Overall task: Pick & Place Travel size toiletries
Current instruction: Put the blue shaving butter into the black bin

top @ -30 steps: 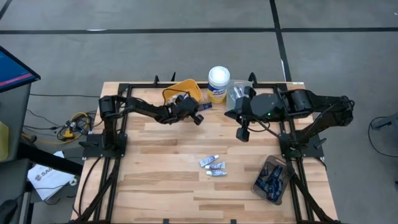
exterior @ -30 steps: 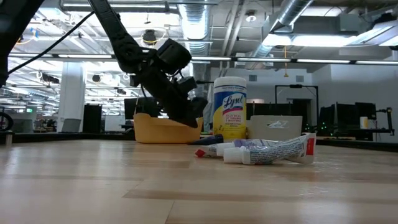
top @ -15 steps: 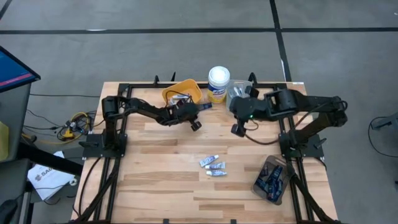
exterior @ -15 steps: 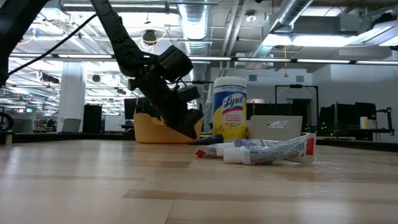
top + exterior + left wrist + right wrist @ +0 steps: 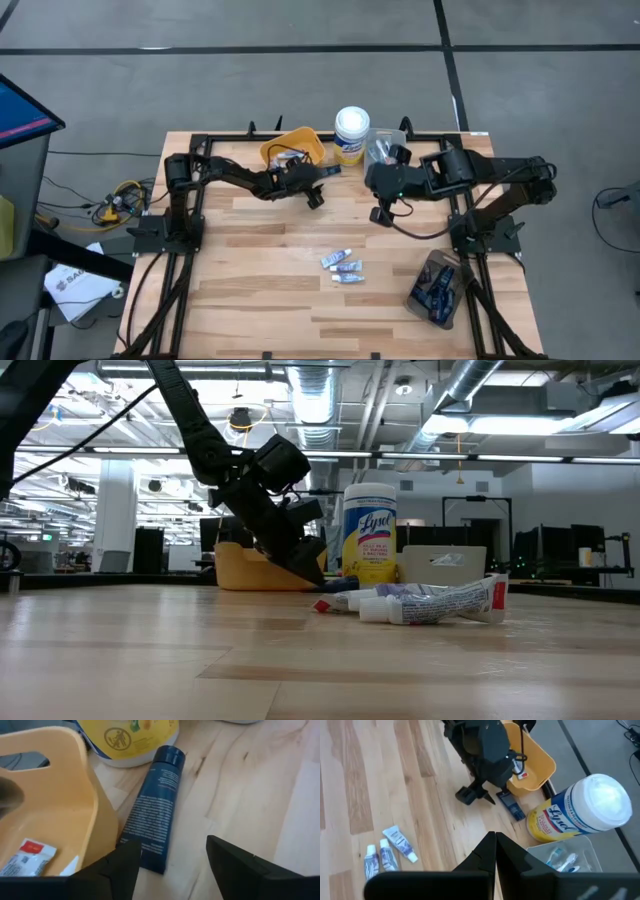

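Beside the yellow bin (image 5: 60, 805), navy tube (image 5: 152, 810), cap toward canister (image 5: 132, 740).

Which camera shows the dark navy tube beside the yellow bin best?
The left wrist view: the navy tube fills it, flat on the wood against the yellow bin. The right wrist view shows it small, the high view as a sliver, the low view barely.

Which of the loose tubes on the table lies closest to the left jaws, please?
The dark navy tube, lying flat on the wood against the yellow bin, apart from the white tubes mid-table.
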